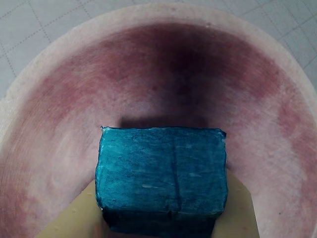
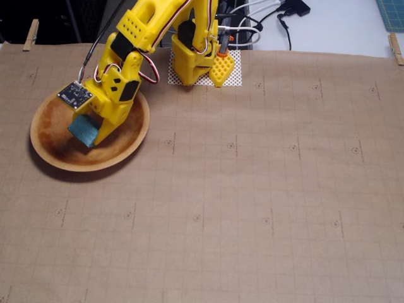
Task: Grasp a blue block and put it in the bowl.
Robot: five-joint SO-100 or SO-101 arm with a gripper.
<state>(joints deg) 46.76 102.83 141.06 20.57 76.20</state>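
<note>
Fixed view: gripper point(image 2: 88, 136) pinches the blue block point(image 2: 83, 131) between its fingers, over the bowl point(image 2: 136, 136) at the table's far left. Wrist view: block point(image 1: 161, 173) sits above the bowl's interior point(image 1: 74, 89); contact with the floor cannot be determined.

From my station, the brown gridded paper point(image 2: 252, 208) lies bare across the middle and right of the fixed view, so I have open room there in every direction. What crowds me is on the left: the bowl point(image 2: 50, 154) sits near the paper's left edge, its raised rim ringing my gripper point(image 2: 88, 136), which hangs inside it with the blue block point(image 2: 83, 131) between its fingers. In the wrist view the bowl's floor point(image 1: 163, 74) ahead of the block is bare. The arm's base point(image 2: 196, 63) and cables point(image 2: 265, 16) stand behind, at the top.
</note>
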